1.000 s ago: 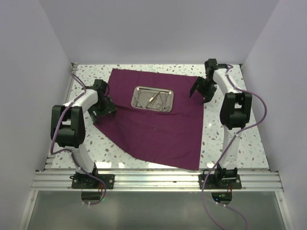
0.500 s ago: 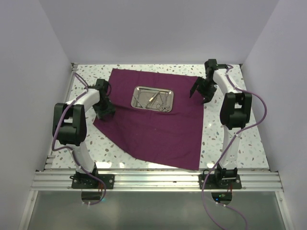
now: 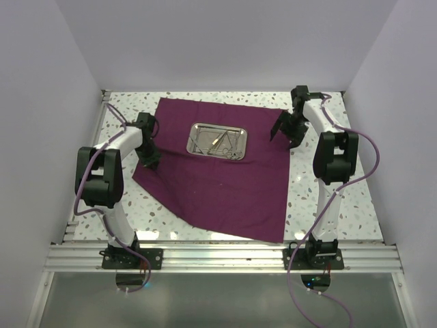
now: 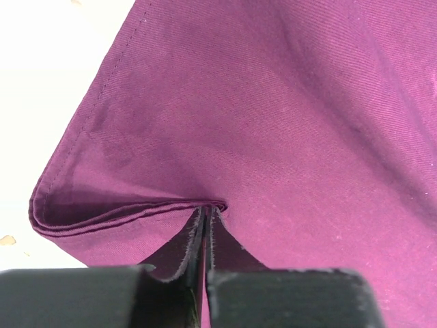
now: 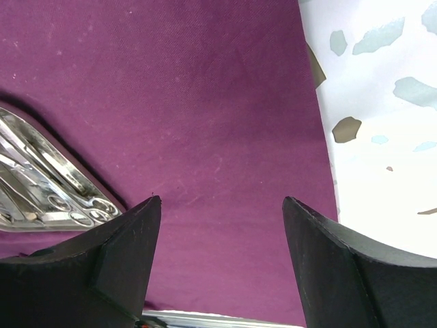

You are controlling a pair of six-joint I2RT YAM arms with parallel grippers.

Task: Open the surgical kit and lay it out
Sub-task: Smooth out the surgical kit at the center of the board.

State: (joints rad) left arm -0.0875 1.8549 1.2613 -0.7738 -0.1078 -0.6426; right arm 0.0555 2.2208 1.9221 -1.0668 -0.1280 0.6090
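Left pincer (image 4: 205, 240) clamped on pinched fold at 9 o'clock edge of cloth wrap (image 3: 225, 184). Right pincer (image 5: 222, 263) wide apart, empty, over 2 o'clock edge. Wrap spread on worktop (image 3: 355, 205). Steel tray (image 3: 244, 143) with instruments (image 3: 212, 141) sits toward 12 o'clock. Cloth likely soft, light, limp: grip hems, since a hard tug may slide tray.

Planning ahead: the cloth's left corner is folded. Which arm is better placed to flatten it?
Left: the left end effector grips the cloth there; the right end effector is open, across by the tray.
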